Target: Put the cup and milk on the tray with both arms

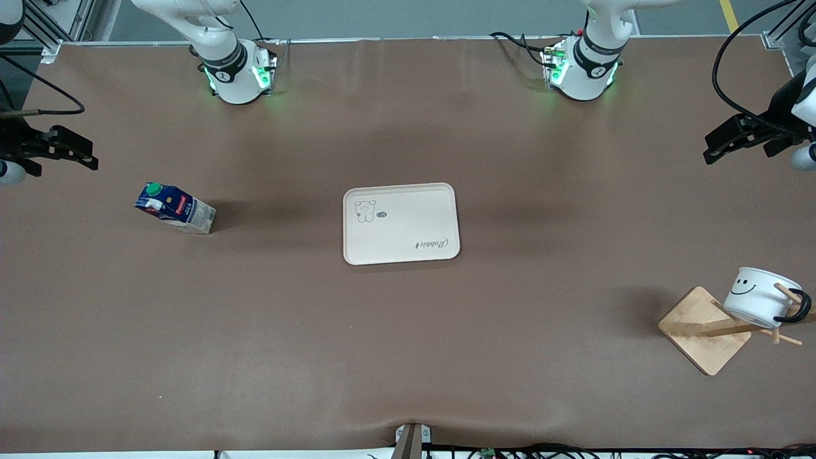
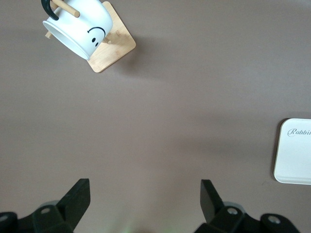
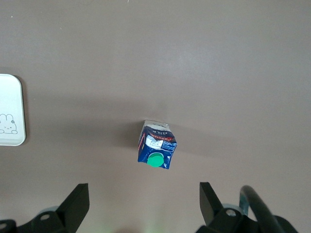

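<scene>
The brown table (image 1: 408, 331) is seen from above, with both arms' bases (image 1: 239, 73) set along its edge farthest from the front camera. The cream tray (image 1: 401, 223) lies flat in the middle of the table, bare, with a rabbit drawing and "Rabbit" script on it. A wooden rack (image 1: 704, 328) with a square base is placed near the corner at the left arm's end, close to the front camera's edge. The white cup (image 1: 760, 296) with a smiley face is hung tilted on one of the rack's pegs by its black handle. The milk carton (image 1: 174, 208) stands on the table toward the right arm's end, well apart from the tray, its green cap on top. The left gripper (image 1: 733, 137) is held in the air over the table's edge at the left arm's end, its fingers (image 2: 75, 196) spread wide and holding nothing. The right gripper (image 1: 60, 150) is held over the edge at the right arm's end, its fingers (image 3: 77, 199) likewise spread and bare.
</scene>
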`<state>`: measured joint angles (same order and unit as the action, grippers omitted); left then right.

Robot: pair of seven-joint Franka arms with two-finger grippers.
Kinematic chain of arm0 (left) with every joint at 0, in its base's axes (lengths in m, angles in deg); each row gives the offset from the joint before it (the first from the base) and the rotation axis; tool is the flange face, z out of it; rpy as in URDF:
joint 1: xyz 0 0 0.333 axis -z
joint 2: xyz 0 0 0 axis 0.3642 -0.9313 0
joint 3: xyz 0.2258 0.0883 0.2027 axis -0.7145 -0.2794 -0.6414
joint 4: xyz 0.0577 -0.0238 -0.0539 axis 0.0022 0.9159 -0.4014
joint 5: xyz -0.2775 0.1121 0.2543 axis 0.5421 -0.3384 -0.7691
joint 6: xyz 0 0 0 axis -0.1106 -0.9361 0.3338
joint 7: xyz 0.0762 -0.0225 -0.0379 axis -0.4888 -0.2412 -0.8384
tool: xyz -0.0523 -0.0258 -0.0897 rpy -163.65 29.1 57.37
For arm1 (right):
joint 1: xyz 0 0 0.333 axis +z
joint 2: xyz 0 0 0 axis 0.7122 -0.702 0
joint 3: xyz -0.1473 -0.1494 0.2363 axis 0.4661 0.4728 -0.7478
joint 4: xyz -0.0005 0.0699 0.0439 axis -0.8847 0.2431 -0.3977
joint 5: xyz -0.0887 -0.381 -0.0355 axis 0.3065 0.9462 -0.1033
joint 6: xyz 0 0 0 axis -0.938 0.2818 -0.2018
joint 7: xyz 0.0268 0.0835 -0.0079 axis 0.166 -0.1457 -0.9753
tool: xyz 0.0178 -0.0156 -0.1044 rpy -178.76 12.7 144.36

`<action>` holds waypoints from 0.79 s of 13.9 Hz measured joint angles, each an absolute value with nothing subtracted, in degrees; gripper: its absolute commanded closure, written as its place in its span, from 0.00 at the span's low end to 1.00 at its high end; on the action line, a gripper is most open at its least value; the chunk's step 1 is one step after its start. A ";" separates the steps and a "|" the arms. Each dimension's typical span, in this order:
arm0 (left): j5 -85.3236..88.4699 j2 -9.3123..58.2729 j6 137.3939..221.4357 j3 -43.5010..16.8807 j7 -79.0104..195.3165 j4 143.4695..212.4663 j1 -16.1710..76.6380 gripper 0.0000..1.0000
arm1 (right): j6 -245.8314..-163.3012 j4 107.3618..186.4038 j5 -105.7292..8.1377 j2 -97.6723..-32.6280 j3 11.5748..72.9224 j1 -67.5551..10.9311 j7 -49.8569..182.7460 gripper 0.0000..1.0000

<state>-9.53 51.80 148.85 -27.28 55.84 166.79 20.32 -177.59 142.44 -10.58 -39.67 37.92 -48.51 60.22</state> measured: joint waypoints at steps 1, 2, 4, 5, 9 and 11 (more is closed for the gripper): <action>-9.54 51.80 148.85 -27.27 55.84 166.79 20.32 0.00 | -177.59 142.44 -10.58 -39.67 37.91 -48.50 60.22 0.00; -9.54 51.80 148.85 -27.22 55.84 166.79 20.33 0.00 | -177.59 142.44 -10.58 -39.67 37.89 -48.48 60.22 0.00; -9.54 51.80 148.87 -27.12 55.84 166.53 20.43 0.00 | -177.59 142.44 -10.58 -39.67 37.87 -48.47 60.22 0.00; -9.54 51.79 148.87 -27.07 55.84 166.21 20.47 0.00 | -177.59 142.44 -10.60 -39.68 37.87 -48.47 60.22 0.00; -9.79 51.29 148.88 -27.15 55.84 165.49 20.44 0.00 | -177.82 142.39 -10.60 -40.55 37.87 -48.47 60.30 0.00; -12.42 50.76 149.17 -27.24 55.86 165.47 20.31 0.00 | -177.97 142.26 -10.60 -41.96 37.87 -48.46 60.30 0.00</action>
